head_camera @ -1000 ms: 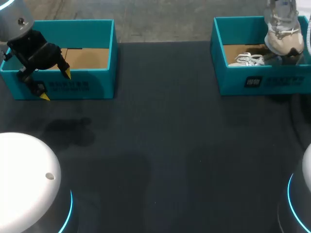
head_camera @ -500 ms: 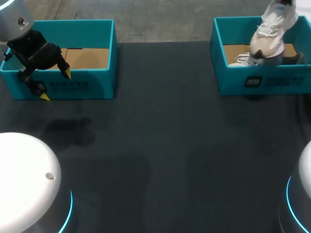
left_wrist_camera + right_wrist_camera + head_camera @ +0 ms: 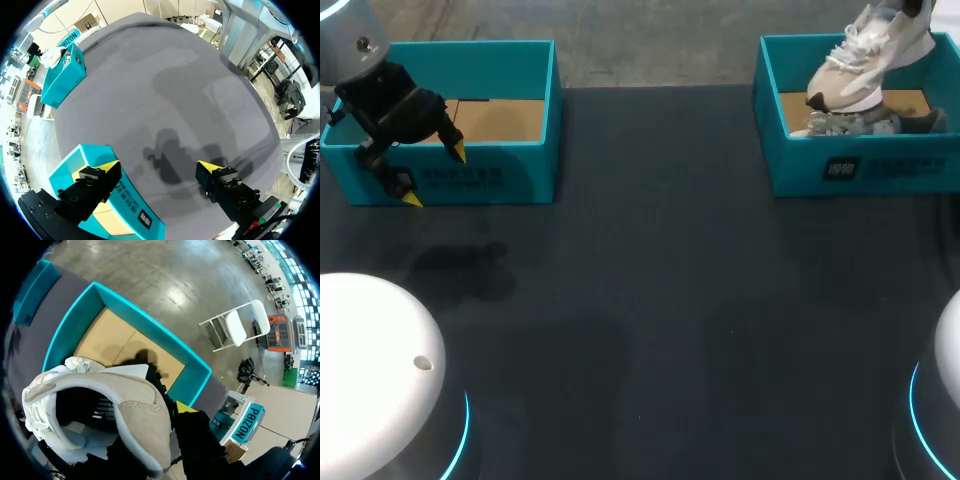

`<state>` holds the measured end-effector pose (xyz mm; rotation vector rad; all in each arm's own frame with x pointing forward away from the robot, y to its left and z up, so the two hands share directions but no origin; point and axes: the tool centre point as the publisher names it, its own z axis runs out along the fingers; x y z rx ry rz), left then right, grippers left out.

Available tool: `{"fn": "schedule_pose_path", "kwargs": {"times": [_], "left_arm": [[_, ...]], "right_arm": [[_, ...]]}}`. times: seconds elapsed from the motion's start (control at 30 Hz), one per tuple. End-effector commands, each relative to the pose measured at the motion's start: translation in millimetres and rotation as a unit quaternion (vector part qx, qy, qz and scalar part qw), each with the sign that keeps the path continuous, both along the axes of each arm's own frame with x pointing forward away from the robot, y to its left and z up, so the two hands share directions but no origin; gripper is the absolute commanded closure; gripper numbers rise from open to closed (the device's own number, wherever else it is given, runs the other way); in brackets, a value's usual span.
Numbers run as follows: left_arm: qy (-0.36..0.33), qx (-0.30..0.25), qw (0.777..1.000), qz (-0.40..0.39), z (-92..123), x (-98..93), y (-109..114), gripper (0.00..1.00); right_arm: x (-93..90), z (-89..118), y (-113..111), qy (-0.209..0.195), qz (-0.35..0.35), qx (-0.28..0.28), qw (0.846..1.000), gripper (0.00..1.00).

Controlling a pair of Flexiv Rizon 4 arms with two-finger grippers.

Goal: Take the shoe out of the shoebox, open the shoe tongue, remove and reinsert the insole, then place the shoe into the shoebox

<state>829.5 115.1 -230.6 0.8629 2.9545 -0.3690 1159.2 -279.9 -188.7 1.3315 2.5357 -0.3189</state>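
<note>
A beige and white shoe hangs tilted above the right teal shoebox, toe pointing left and down. In the right wrist view my right gripper is shut on the shoe's heel collar, with the box floor below. A second white shoe lies inside that box. My left gripper is open with nothing in it, in front of the left teal shoebox. Its fingers straddle that box's corner and bare table.
The dark table top stretches between the two boxes. The left box shows only its cardboard floor. From the left wrist, the right box stands at the table's far end.
The right gripper has swung the held shoe leftward; from hanging toe-down it now lies more level, toe to the left. The left arm has not moved.
</note>
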Motion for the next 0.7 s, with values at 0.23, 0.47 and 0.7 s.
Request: {"fn": "schedule_pose_path", "kwargs": {"times": [0.23,0.47,0.7], "left_arm": [[0.001,0.002,1.0,0.0,0.3,-0.1,-0.1,0.0],[0.001,0.002,1.0,0.0,0.3,-0.1,-0.1,0.0],[0.001,0.002,1.0,0.0,0.3,-0.1,-0.1,0.0]], "right_arm": [[-19.8,5.7,-20.6,-0.055,-0.17,0.015,0.984,1.0],[-49.9,-2.7,-17.7,-0.084,-0.288,0.02,0.954,1.0],[-60.8,-1.1,-12.7,-0.093,-0.356,0.01,0.93,1.0]]}}
